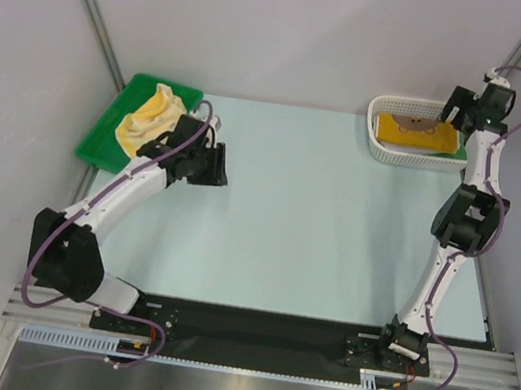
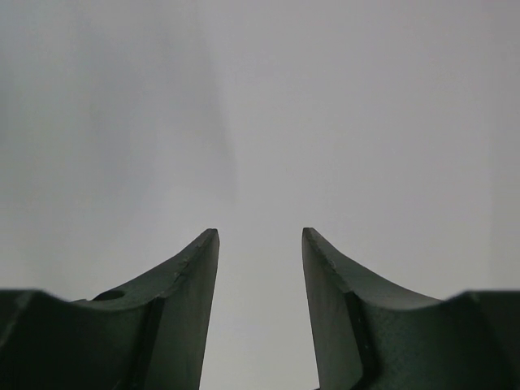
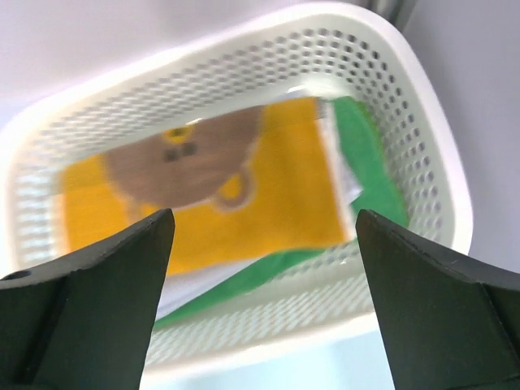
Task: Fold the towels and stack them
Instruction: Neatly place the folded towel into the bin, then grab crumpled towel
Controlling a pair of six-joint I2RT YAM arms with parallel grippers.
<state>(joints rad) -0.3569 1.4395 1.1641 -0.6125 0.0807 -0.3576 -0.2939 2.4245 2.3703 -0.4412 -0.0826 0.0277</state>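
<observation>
- Currently, the right tool [image 3: 264, 215] stands wide open above the white mesh basket [image 3: 422, 162], gripping nothing.
- Inside the basket, a folded yellow towel with a brown bear print [image 3: 284, 187] lies flat on top of a white towel [image 3: 340, 175] and a green towel [image 3: 374, 162]. This stack looks tidy.
- One crumpled yellow towel [image 1: 150, 117] sits in the green tray [image 1: 102, 149] at the far left of the bench [image 1: 315, 222], not yet folded.
- The left tool [image 1: 209, 164] hovers just beside the tray, jaws apart and empty. Its wrist camera shows only a blank wall.
- Step in hand, as I read it: fetch the crumpled towel.
- Turn the left tool down toward the tray.
- Take one edge or corner, not the bunched middle.
- Lift until the cloth clears the tray rim.
- Spread the towel flat on open bench before folding, and match the corners so the fold fits the basket.
- Raise the right tool straight up, so its fingers neither snag the basket wall nor drag the stack.
</observation>
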